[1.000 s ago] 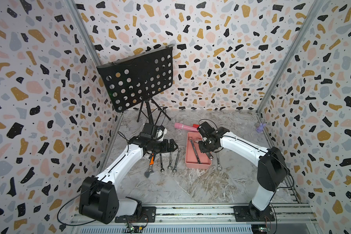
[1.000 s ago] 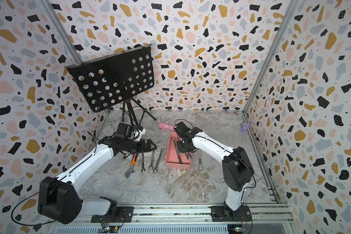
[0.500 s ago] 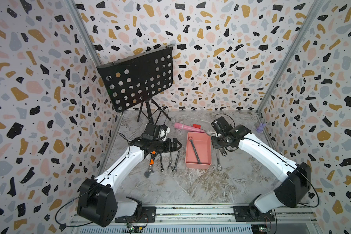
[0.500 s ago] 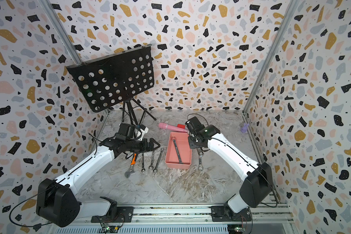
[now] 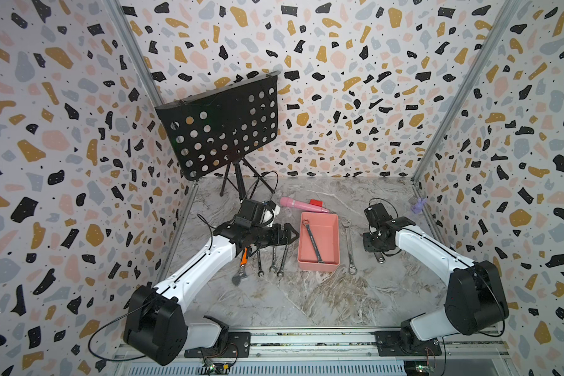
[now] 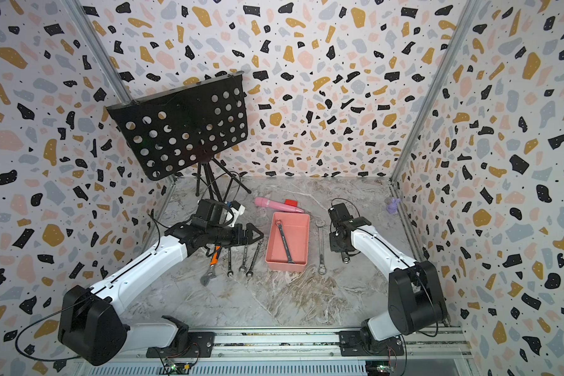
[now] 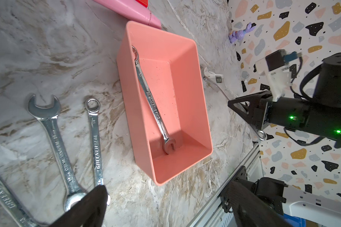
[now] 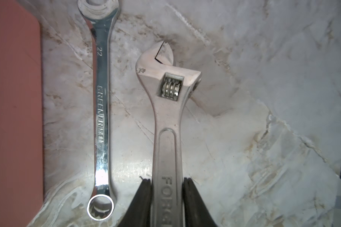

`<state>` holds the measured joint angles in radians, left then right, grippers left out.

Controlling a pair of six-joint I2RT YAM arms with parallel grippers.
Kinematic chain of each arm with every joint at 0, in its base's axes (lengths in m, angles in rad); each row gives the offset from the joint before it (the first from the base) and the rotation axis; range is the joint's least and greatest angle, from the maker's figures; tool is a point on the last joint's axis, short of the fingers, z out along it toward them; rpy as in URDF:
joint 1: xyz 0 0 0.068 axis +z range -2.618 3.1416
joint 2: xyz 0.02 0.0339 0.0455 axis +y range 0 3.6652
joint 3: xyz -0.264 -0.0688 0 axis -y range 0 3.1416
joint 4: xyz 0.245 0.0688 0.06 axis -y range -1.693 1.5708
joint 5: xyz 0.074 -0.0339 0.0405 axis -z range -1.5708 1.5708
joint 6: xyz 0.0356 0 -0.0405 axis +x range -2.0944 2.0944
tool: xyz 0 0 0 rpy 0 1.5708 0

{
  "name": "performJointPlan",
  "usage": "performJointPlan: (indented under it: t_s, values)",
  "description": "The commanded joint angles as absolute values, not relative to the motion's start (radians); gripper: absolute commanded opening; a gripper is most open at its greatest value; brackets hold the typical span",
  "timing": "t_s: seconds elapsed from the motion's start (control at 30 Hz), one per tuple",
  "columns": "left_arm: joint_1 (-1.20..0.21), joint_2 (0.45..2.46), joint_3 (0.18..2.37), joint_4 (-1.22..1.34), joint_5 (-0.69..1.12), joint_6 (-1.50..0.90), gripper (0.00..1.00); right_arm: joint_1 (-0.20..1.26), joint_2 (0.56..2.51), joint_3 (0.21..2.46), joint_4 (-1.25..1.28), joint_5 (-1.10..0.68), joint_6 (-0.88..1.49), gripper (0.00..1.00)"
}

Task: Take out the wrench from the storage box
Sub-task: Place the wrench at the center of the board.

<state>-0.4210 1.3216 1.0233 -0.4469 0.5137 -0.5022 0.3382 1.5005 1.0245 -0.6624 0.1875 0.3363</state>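
storage box [image 5: 329, 232]: shallow salmon-pink plastic tray, rectangular, rounded corners, smooth plain walls, open top, flat on the marble-veined desk [image 5: 306, 302]. A slim chrome combination wrench [image 5: 313, 241] lies diagonally on the box floor. Its ring end sits up against the wall at the far corner on the left-arm side, its open end near the near wall. There is open floor beside it toward the right-arm wall. left gripper [image 5: 290, 234]: jaws spread wide and empty, level with the box's left-arm wall and just off it. It hangs over a row of three chrome spanners [image 5: 273, 260] and an orange-handled adjustable wrench [image 5: 241, 267]. right gripper [image 8: 166, 182]: jaws clamped on the flat handle of a matte steel adjustable wrench [image 8: 166, 118], out past the box's right-arm wall. Can't tell if it's lifted or lying on the desk. Between it and the box, a polished 22 combination wrench [image 8: 102, 110] lies parallel to the wall, narrow gap on each side. A pink cylindrical stick [image 5: 302, 205] lies just behind the box's far wall. In front of the box's near wall is open desk.
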Motion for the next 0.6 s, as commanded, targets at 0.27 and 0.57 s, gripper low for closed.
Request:
performJointPlan:
  t_s: [0.27,0.57]
  values:
    - [-0.424,1.307,1.014,-0.419,0.494,-0.505,1.00,0.322,1.608,0.991,-0.437,0.172,0.340,0.00]
    - [-0.424,1.325,1.014,-0.418,0.493,-0.496,1.00,0.322,1.656,0.934,-0.383,0.145,0.359,0.00]
